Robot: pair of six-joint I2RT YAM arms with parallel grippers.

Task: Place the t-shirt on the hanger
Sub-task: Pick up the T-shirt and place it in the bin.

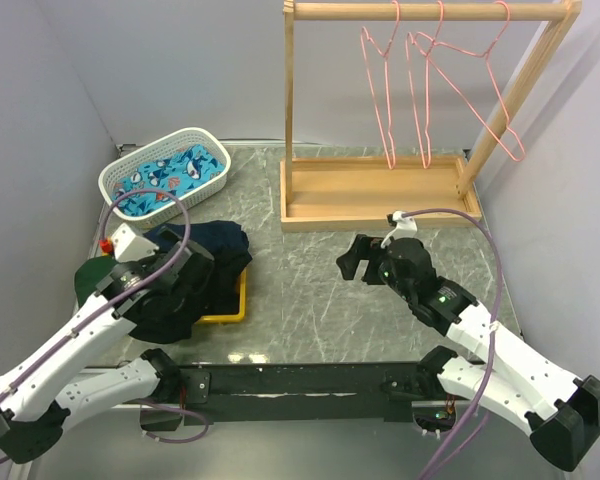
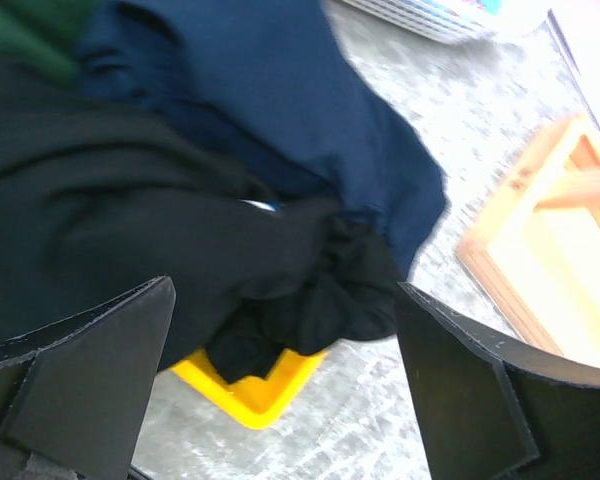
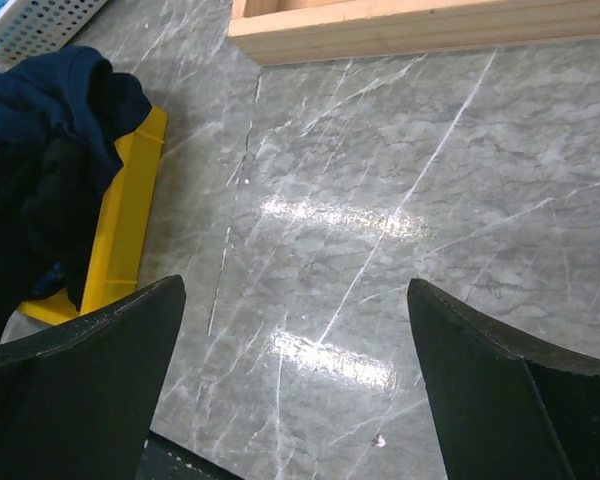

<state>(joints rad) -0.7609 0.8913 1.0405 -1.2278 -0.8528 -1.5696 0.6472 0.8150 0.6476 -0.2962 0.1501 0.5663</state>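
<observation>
The left gripper [image 2: 280, 300] hung wide open and empty, the black t-shirt [image 2: 130, 210] bunched below and between its fingers [image 2: 90, 370]. The right gripper [image 3: 295, 290] gaped empty over the marble table [image 3: 430, 200]. The pickup seemed in hand; the next move called for pinching black cloth only, not the navy garment [image 2: 280, 90] beyond the fingertips.

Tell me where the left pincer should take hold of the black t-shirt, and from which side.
Grip the t-shirt at its bunched black fold spilling over the yellow tray. Come down from above: the open left pincer straddles that raised lump, while the navy garment lies under the far part, so a grip there would likely catch both.
</observation>
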